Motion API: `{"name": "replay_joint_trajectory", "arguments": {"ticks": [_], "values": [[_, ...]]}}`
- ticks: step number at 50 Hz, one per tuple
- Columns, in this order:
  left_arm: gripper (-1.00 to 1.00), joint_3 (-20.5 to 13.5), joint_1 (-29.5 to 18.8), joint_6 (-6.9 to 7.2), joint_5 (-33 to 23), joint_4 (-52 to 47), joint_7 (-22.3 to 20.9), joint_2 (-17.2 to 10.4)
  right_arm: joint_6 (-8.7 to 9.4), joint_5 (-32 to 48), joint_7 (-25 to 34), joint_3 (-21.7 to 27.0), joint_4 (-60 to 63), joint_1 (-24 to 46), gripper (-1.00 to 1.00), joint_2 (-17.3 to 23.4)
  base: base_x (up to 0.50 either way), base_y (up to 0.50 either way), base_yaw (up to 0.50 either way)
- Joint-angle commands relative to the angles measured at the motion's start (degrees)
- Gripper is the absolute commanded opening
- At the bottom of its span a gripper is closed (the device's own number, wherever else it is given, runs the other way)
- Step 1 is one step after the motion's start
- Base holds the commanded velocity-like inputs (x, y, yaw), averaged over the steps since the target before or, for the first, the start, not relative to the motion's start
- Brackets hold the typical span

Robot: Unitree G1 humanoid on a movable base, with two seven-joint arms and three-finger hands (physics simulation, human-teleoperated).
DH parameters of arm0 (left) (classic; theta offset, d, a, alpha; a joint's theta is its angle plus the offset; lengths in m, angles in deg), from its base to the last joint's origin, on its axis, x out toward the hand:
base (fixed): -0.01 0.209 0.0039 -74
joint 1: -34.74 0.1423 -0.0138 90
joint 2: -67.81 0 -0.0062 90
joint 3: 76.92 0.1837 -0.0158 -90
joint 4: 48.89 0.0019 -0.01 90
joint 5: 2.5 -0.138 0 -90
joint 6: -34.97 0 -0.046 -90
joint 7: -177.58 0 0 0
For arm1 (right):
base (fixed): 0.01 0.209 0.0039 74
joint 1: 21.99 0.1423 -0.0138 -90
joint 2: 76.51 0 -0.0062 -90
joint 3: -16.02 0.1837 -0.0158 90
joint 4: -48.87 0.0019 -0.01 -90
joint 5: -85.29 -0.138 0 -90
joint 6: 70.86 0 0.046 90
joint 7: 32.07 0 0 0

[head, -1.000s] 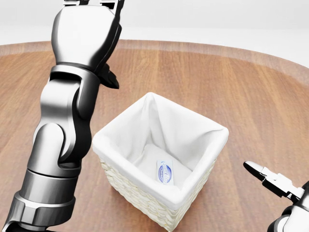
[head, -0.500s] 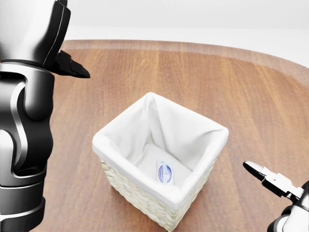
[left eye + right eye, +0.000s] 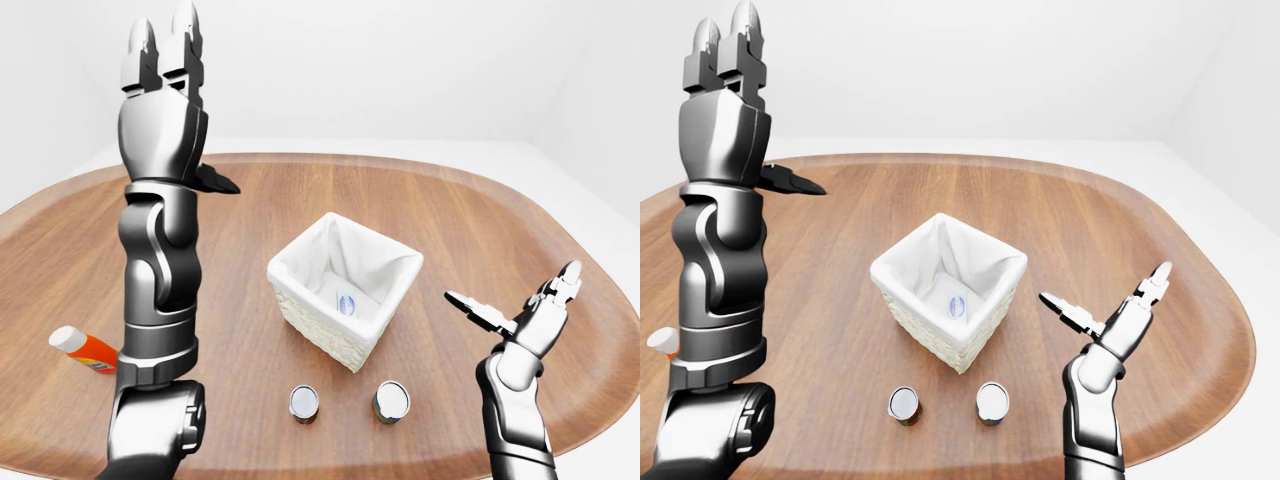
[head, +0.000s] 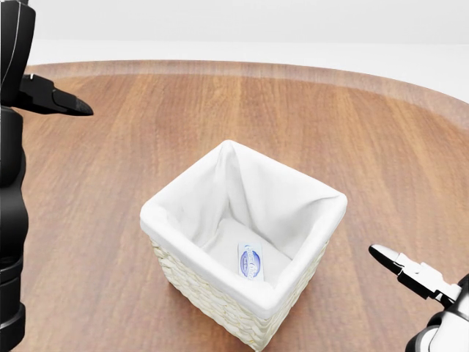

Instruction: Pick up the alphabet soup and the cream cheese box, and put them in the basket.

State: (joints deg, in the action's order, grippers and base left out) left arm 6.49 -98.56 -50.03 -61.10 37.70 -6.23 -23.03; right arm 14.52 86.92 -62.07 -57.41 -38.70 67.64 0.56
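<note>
White-lined square wicker basket (image 3: 345,290), frame center, is holding the small white-and-blue cream cheese box (image 4: 251,261). Left hand (image 3: 163,60) is pointing upward, fingers spread, empty; right hand (image 3: 520,305) lower right, splayed, empty.

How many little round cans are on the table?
2. One can stands below the basket in the left-eye view, and the other can is just right of it. None seems hidden, though the left arm covers some table.

wooden table (image 3: 420,200) bears basket (image 3: 300,305), two cans (image 3: 304,402), tube (image 3: 85,350).
</note>
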Motion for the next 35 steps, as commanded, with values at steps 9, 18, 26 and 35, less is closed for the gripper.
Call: {"name": "replay_joint_trajectory", "arguments": {"ticks": [9, 18, 26, 35], "values": [[1.0, -4.87, 2.44, 0.0, 7.96, -1.27, -0.42, -7.22, -0.38, 0.16, 0.0, -0.13, -1.03, 0.47, 1.0, 0.13, 0.0, 0.0, 0.0], [1.0, -7.07, 5.75, 0.0, 12.05, 0.29, 2.16, -9.39, -0.07, 0.32, 0.0, -0.14, -0.09, 0.14, 1.0, 0.04, 0.0, 0.0, 0.0], [1.0, -8.87, 6.59, 0.0, 14.1, 0.22, 2.29, -11.84, -0.38, 0.61, 0.0, -0.16, -0.47, 0.12, 1.0, 0.08, 0.0, 0.0, 0.0], [1.0, -10.62, 8.97, 0.0, 16.65, -0.38, 2.83, -13.67, -0.38, 0.69, 0.0, -0.21, -0.68, 0.12, 1.0, 0.06, 0.0, 0.0, 0.0]]}}
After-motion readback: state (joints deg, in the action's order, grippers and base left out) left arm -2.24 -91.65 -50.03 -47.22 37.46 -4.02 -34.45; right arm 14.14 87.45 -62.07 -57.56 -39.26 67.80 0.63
